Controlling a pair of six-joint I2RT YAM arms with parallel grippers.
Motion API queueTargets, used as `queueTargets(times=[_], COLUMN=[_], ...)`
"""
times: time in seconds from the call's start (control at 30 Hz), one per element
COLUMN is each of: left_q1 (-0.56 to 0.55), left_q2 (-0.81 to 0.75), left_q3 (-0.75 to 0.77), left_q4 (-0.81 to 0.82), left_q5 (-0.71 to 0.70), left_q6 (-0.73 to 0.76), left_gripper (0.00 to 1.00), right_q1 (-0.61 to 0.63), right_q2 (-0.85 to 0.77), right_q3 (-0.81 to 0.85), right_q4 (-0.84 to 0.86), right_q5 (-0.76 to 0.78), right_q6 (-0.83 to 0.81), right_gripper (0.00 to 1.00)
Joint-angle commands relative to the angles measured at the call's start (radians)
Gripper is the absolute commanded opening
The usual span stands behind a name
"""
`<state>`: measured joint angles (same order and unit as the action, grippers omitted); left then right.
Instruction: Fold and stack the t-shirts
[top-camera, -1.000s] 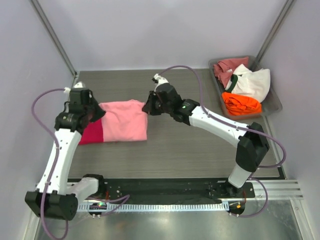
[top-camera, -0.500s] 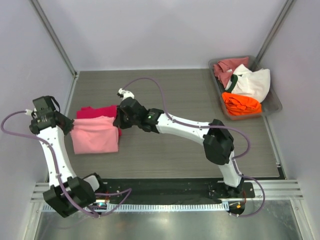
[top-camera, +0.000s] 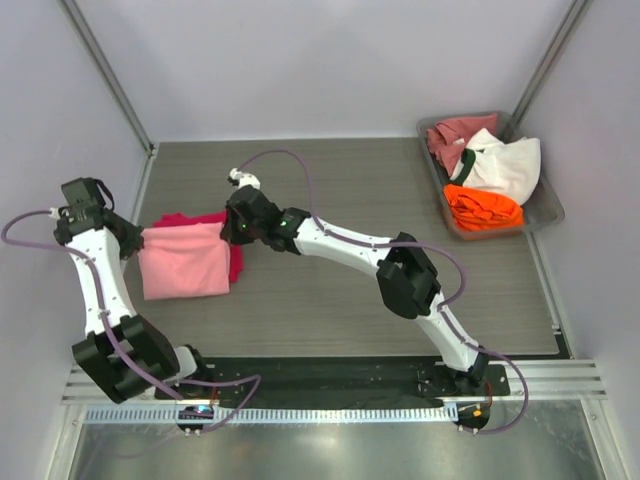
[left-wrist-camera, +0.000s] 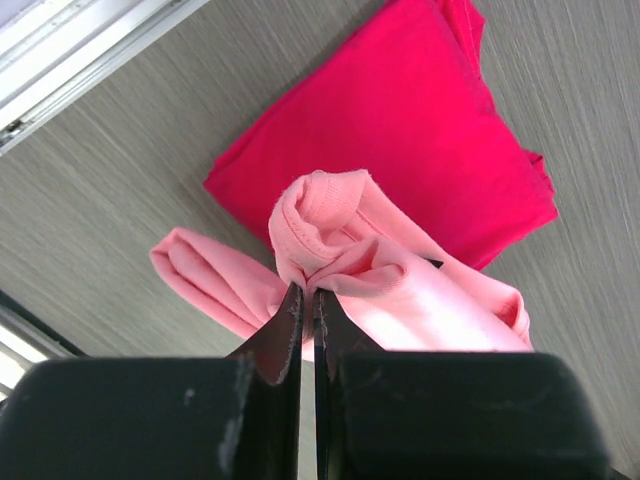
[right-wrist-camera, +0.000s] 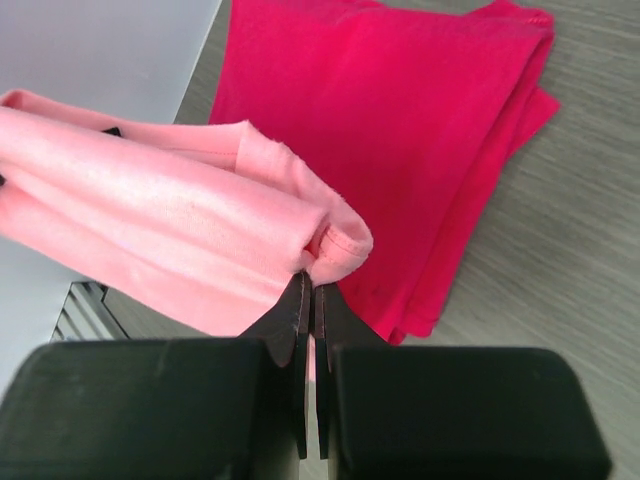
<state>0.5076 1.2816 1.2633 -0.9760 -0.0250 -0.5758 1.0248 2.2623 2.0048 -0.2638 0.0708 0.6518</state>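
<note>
Top camera looks down from behind; both wrist cameras (close in) share the magenta-red t-shirt (left-wrist-camera: 400, 130)

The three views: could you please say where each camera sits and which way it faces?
Top external: above and behind the bases, looking down at the table; both arms show.
Left wrist: on the left arm, looking down; left claw shut on the pink t-shirt.
Right wrist: on the right arm, looking down; right claw shut on it too.
Shared: both wrist views show the magenta t-shirt.

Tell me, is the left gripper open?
No, the left gripper is clamped shut on a bunched fold of the pink shirt.
</note>
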Motion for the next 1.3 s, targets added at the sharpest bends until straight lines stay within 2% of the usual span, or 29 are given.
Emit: queueTargets(times=[0.0,0.2,0.4,0.5,0.63,0.67,0.73,0.77,0.8,0.83,0.87,0.93,1.0,1.07,1.1,1.2,1.27], left_q1=[0.011,0.011,0.011,0.012,0.009,0.009,0.009,0.008,0.003,-0.004,-0.033,-0.067,-0.112,-0.139,-0.173,-0.243,-0.334], left_q2=[0.019,0.119,0.269,0.332,0.401,0.419,0.484,0.504,0.522,0.553,0.564,0.573,0.526,0.436,0.405,0.282,0.23], left_q3=[0.044,0.079,0.148,0.151,0.169,0.179,0.246,0.281,0.315,0.405,0.453,0.566,0.57,0.512,0.484,0.374,0.32], left_q4=[0.075,0.109,0.12,0.158,0.2,0.209,0.206,0.2,0.183,0.16,0.13,0.011,-0.016,-0.001,0.034,0.101,0.152], left_q5=[0.019,0.022,0.022,0.098,0.134,0.143,0.166,0.177,0.18,0.18,0.145,0.076,0.034,0.04,0.06,0.112,0.114], left_q6=[-0.021,-0.038,-0.055,-0.067,-0.078,-0.081,-0.094,-0.099,-0.105,-0.105,-0.076,-0.044,-0.012,0.002,0.02,0.036,0.03], left_gripper=[0.0,0.0,0.0,0.0,0.02,0.14,0.29,0.63,0.76,0.84,0.99,1.0,1.0,1.0,1.0,0.99,1.0], right_q1=[-0.032,-0.065,-0.104,-0.115,-0.134,-0.138,-0.143,-0.144,-0.144,-0.144,-0.144,-0.149,-0.158,-0.17,-0.186,-0.219,-0.273], right_q2=[0.003,0.049,0.181,0.207,0.244,0.246,0.255,0.256,0.252,0.244,0.22,0.175,0.064,-0.039,-0.153,-0.318,-0.467], right_q3=[0.083,0.15,0.253,0.259,0.259,0.256,0.255,0.258,0.253,0.246,0.236,0.169,0.035,-0.09,-0.227,-0.417,-0.573], right_q4=[0.015,0.014,0.014,0.041,0.09,0.116,0.136,0.14,0.14,0.137,0.138,0.138,0.159,0.223,0.25,0.313,0.311], right_q5=[0.009,-0.008,-0.112,-0.117,-0.118,-0.123,-0.12,-0.114,-0.086,-0.08,-0.08,-0.078,-0.075,-0.075,-0.075,-0.032,-0.029], right_q6=[-0.027,-0.037,0.0,0.006,0.022,0.028,0.028,0.019,0.009,0.0,-0.009,-0.035,-0.055,-0.084,-0.095,-0.129,-0.138], right_gripper=[0.01,0.01,0.01,0.01,0.01,0.02,0.4,0.56,0.84,0.92,0.92,0.92,0.9,0.89,0.88,0.87,0.87])
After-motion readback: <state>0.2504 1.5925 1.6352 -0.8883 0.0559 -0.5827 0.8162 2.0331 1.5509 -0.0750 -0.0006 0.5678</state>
